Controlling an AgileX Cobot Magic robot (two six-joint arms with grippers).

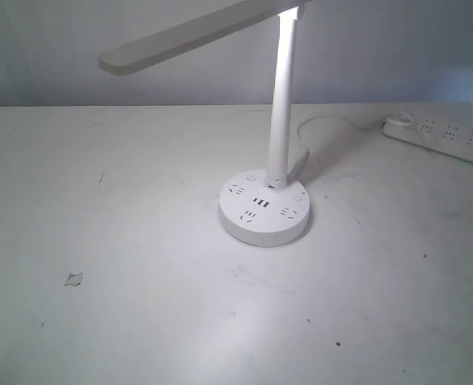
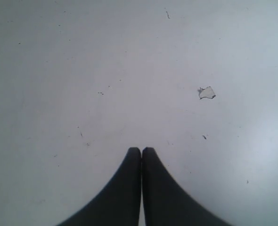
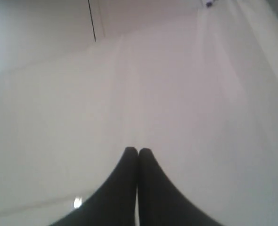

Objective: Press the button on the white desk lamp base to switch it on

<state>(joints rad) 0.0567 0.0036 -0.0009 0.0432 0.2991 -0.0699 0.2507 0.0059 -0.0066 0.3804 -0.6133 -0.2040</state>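
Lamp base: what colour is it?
The lamp base is white, with dark ports on top; exterior view shows it best.

Your left gripper (image 2: 141, 149): two fingers (image 2: 122, 190), matte charcoal-black, plain surface. Each narrows to small rounded tip. Outer edges flare in smooth concave curve toward base, inner edges straight. Your right gripper (image 3: 138, 149): matching pair of fingers (image 3: 157, 193), same dark tone, same horn-like taper, tips blunt and rounded. You get only finger ends in both wrist views.
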